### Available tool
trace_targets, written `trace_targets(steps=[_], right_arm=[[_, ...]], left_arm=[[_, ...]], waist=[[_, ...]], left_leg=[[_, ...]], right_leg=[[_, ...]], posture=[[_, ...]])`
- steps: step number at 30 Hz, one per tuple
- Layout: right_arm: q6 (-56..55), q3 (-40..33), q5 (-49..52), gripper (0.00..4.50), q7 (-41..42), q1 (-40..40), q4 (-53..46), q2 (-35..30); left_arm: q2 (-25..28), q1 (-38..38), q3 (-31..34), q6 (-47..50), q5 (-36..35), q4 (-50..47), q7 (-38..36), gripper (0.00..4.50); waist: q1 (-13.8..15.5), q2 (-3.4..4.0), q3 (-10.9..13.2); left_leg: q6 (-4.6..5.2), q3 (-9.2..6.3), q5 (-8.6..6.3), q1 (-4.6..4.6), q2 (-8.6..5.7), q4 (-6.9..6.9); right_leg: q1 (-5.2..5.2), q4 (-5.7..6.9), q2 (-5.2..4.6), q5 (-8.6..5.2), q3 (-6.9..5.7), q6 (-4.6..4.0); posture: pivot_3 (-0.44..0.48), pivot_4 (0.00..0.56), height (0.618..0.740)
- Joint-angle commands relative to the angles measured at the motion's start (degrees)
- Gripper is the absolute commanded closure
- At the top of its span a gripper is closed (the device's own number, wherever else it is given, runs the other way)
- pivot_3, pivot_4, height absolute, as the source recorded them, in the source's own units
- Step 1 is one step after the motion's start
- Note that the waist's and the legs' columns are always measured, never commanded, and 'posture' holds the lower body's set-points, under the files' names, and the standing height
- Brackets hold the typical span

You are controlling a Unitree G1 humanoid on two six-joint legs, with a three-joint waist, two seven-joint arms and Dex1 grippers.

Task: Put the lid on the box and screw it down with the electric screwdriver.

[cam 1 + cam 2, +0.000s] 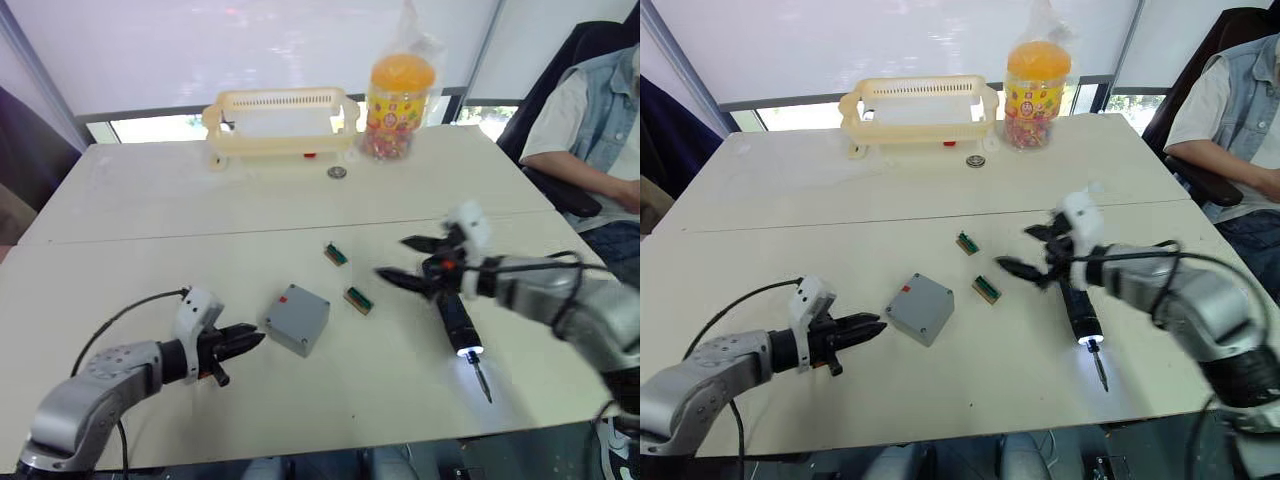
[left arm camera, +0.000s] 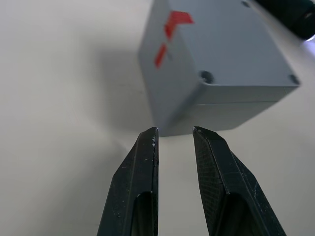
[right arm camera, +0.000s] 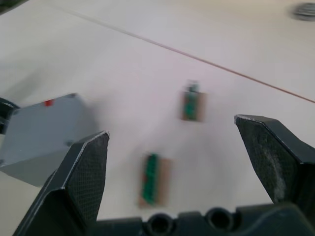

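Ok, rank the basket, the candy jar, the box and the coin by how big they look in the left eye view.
1. basket
2. jar
3. box, though it lies nearer the camera than the jar, so their true order is unsure
4. coin

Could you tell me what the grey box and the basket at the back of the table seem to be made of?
The box looks like moulded matt grey plastic: smooth faces, rounded edges, recessed screw holes at its corners. The basket appears to be cream plastic, faintly glossy, with moulded slots along its rim.
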Motion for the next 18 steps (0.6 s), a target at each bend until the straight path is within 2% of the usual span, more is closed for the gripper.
trace_targets(steps=[1,7,12,18], right_arm=[[-6.9,5.3,-12.9,0.05,2.2,-3.3,3.1,5.3],[-10.1,8.8,-23.5,0.05,5.3,-5.7,7.8,12.0],[-12.9,10.4,-30.9,0.05,7.9,-6.4,12.1,14.3],[-13.0,10.1,-32.9,0.05,12.4,-5.0,10.5,16.5]], left_arm=[[-0.6,0.8,-1.3,0.6,-0.2,-3.9,2.3,3.43],[0.1,2.6,-3.2,1.3,-0.2,-5.5,2.3,3.43],[-1.5,1.0,-5.0,-0.1,1.7,-3.8,4.0,3.43],[-2.1,-1.8,-5.8,-3.0,5.2,0.3,5.3,3.43]], waist=[[0.1,-0.02,0.0],[0.0,-0.09,-0.1],[0.0,-0.09,-0.1],[-0.1,-0.09,-0.1]], left_leg=[[-0.04,0.02,0.03,0.0,-0.04,0.05],[-0.09,-0.08,0.05,-0.01,-0.07,0.06],[-0.13,-0.1,0.08,0.0,-0.09,0.06],[-0.16,-0.07,0.1,0.0,-0.13,0.06]], right_leg=[[0.01,-0.02,-0.02,0.04,0.01,-0.05],[-0.01,0.01,-0.05,0.1,0.03,-0.07],[-0.02,0.02,0.01,0.14,0.01,-0.14],[-0.06,0.13,0.04,0.16,0.0,-0.13]], posture=[[0.0,0.15,0.74],[0.0,0.15,0.74],[0.0,0.15,0.74],[0.0,0.15,0.74]])
